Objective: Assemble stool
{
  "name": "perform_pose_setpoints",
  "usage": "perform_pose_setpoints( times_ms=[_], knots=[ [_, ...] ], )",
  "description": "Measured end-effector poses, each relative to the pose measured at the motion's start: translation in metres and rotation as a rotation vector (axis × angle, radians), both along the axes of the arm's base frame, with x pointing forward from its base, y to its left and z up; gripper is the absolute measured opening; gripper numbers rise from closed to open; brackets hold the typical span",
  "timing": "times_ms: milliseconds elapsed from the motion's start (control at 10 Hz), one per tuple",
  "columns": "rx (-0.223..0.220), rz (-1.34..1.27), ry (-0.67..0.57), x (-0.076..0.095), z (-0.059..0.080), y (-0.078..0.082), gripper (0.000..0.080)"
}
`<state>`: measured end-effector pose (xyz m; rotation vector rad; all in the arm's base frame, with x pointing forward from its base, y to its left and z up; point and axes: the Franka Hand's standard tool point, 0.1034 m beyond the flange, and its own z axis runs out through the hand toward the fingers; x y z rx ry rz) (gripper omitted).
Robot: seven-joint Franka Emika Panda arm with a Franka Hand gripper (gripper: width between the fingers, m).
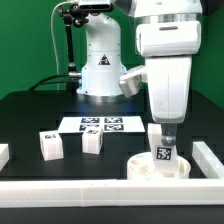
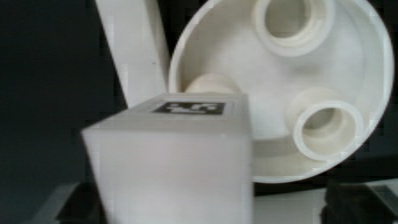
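Hand (image 1: 163,134) sits directly above the leg (image 1: 163,154), which stands upright on the seat (image 1: 140,168) at near right. Jaws straddle its top; not gripping yet.

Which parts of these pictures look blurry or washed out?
Wrist view: the leg up close is soft and out of focus, and its tag is smeared. The seat behind it reads clearer but nearly blown white. Exterior view: sharper overall, with white parts bright against the dark table and little shadow detail.
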<state>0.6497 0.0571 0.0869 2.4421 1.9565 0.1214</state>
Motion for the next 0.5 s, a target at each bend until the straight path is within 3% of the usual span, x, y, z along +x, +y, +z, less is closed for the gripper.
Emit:
perform_pose_setpoints(
  times_ms=[100,200,500],
  knots=[
    [0.0,-0.001,0.001,-0.0002,-0.0002,-0.0004,0.0403],
    [0.0,-0.001,0.001,-0.0002,-0.0003,-0.0007,0.0338],
    [0.002,-0.034,0.006,-0.0002,-0.0006,-0.0011,0.0338]
  ],
)
